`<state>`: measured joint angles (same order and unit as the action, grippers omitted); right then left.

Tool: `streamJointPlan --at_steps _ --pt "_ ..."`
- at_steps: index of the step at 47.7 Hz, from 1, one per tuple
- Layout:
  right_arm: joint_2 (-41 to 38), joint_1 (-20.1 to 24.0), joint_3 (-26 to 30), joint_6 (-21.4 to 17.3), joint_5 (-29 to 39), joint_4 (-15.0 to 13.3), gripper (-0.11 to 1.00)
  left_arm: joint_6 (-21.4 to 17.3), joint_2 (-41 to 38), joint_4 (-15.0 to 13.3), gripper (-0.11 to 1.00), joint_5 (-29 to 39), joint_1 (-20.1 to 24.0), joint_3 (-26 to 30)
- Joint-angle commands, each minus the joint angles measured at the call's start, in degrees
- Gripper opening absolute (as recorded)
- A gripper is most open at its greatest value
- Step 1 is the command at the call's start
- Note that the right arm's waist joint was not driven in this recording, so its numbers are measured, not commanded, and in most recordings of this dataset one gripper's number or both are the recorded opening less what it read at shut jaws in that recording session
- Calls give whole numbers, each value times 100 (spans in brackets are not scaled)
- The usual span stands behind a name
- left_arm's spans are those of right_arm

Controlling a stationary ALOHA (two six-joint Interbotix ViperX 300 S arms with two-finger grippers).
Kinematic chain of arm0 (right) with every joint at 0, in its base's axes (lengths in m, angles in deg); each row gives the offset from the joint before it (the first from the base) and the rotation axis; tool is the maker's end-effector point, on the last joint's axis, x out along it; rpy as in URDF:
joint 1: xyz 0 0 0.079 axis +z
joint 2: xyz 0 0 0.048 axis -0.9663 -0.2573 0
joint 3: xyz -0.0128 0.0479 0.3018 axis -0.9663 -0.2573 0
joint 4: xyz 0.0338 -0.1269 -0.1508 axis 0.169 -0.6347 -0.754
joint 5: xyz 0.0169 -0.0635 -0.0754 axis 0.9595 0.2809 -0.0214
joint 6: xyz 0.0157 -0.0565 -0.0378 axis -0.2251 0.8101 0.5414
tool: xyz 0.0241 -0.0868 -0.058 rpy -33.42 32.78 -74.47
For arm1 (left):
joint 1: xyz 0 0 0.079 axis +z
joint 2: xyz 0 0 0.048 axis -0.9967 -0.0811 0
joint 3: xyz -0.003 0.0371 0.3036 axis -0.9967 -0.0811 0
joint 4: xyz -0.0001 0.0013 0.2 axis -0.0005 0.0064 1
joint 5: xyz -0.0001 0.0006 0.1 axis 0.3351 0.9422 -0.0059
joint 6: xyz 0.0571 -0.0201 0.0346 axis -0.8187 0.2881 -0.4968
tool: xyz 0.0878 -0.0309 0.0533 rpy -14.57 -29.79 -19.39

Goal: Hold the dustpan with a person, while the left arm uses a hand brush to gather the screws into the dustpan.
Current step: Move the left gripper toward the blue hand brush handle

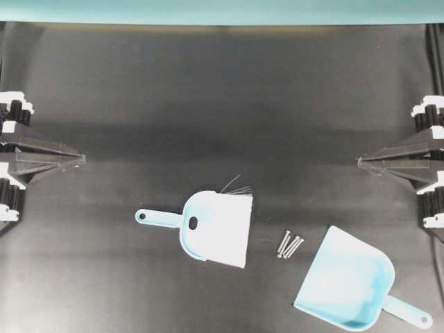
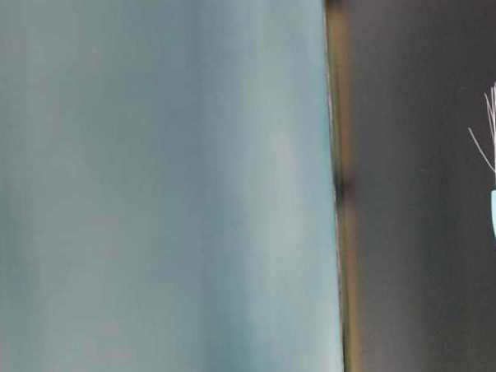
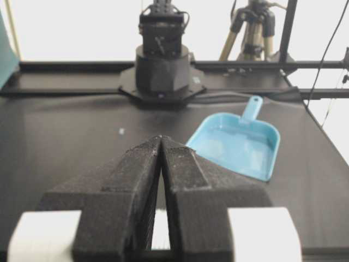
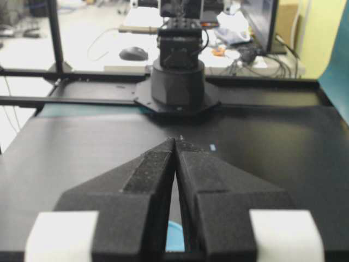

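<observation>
Nearest the lower edge of the overhead view we see the dustpan (image 1: 347, 286) flat on the black worktop (image 1: 208, 90), mouth toward the three screws (image 1: 290, 244), with the hand brush (image 1: 208, 223) just left of them. Farther up, the left gripper (image 1: 82, 159) and right gripper (image 1: 359, 161) hang at opposite worktop edges. We note both sets of jaws together, holding nothing, well apart from every item.

Dustpan (image 1: 345, 284) light blue, near right. Hand brush (image 1: 201, 223) light blue, white bristles, few pale hairs, near middle. Screws (image 1: 290, 244) silver-grey. Table (image 1: 208, 90) black. Far wall (image 1: 222, 10) blue-green. Left gripper (image 1: 82, 159) and right gripper (image 1: 360, 161) black, white bits behind.
</observation>
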<state>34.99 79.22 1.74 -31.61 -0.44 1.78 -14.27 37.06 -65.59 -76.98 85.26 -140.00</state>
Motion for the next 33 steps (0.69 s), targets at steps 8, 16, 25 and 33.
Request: streamJointPlan --at_steps 8,16,25,33 --pt "-35 0 -9 -97 246 35 0 281 -510 246 0 624 -149 360" --pt "62 0 -9 -79 729 35 0 272 -1037 246 0 1301 -167 492" --pt "457 0 -149 -18 1512 35 0 255 -1942 246 0 1714 -229 633" --pt "1055 0 -281 -18 2303 26 0 176 -2733 255 0 1828 -229 826"
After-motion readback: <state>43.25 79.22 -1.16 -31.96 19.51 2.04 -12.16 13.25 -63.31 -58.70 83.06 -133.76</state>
